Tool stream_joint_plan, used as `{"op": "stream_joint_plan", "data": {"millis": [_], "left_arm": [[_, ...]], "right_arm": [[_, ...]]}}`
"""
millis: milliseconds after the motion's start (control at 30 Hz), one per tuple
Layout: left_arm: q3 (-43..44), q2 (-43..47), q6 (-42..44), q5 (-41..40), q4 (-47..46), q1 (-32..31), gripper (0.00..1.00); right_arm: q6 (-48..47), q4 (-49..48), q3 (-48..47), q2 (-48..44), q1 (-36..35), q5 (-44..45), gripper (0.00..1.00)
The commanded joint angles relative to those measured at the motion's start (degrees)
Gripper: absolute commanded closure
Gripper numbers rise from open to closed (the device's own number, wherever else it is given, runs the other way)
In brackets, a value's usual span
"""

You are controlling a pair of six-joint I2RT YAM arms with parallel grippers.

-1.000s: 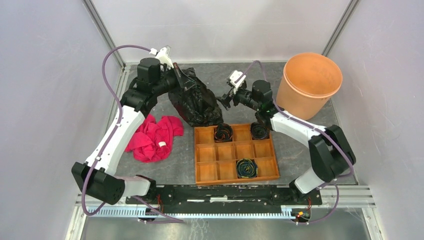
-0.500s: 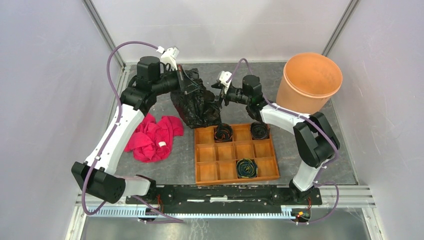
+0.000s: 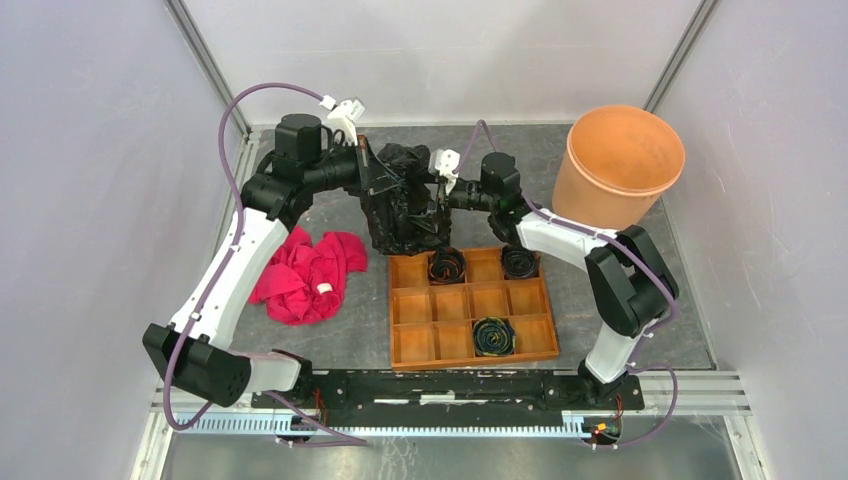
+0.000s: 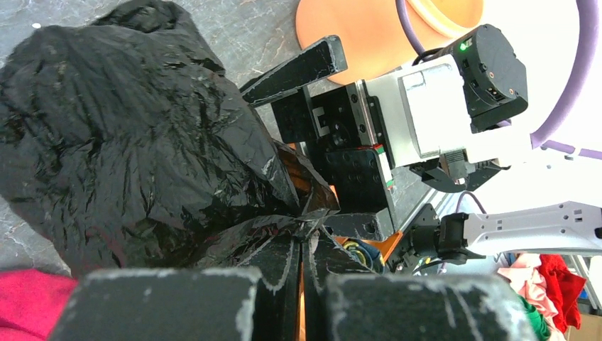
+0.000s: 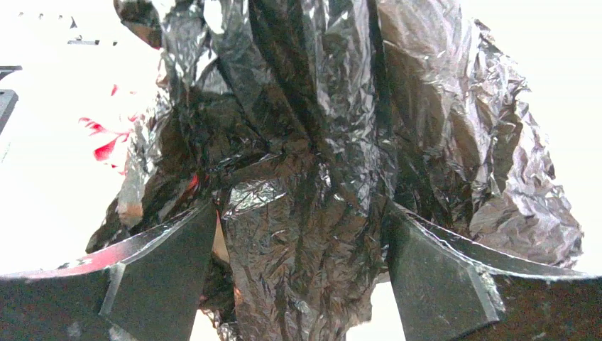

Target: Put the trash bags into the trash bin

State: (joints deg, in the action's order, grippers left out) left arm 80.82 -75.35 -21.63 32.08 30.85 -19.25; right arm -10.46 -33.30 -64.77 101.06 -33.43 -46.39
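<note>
The crinkly, glossy black plastic film bag (image 3: 400, 210) sits bunched at about 12 o'clock in the top view, pinched tight by the left gripper (image 4: 302, 245). The right gripper (image 5: 302, 213) straddles a fold, spread wide. It should clamp firmly there before any carry toward the tapered pale orange plastic bucket (image 3: 600, 200) at 2 o'clock.

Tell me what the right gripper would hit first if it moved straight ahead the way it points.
The crinkly, glossy black plastic bag. The right gripper points straight at it, with its open fingers either side of the bunched film; how close is hard to judge.
</note>
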Motion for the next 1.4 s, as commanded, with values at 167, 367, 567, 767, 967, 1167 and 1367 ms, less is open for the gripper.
{"op": "stream_joint_plan", "data": {"millis": [167,367,567,767,967,1167,1367], "left_arm": [[3.2,0.0,5.0,3.6,0.8,0.2,0.98],[3.7,-0.7,4.9,2.6,1.1,0.1,0.98],[4.5,-0.5,2.3,-20.1,5.3,0.2,0.38],[-1.2,0.5,-1.9,-25.9,4.2,0.2,0.06],[-12.4,2.4,-7.5,-23.0,-4.1,0.2,0.02],[-21.8,-0.1,-17.0,-12.2,-22.1,1.1,0.12],[-30.5,-1.7,-25.4,-10.2,-37.5,4.6,0.23]], "right_arm": [[-1.0,-0.1,0.7,-4.7,0.2,3.8,0.16],[4.9,-3.6,-1.1,-2.7,0.3,2.1,0.57],[6.7,-0.1,0.8,-3.8,2.2,19.8,0.99],[14.0,5.3,1.0,0.1,8.2,30.2,1.00],[11.8,10.7,-1.1,3.6,11.4,29.6,1.00],[8.5,10.3,-0.1,3.6,11.7,27.8,1.00],[13.5,6.1,1.7,4.7,14.2,21.8,1.00]]}}
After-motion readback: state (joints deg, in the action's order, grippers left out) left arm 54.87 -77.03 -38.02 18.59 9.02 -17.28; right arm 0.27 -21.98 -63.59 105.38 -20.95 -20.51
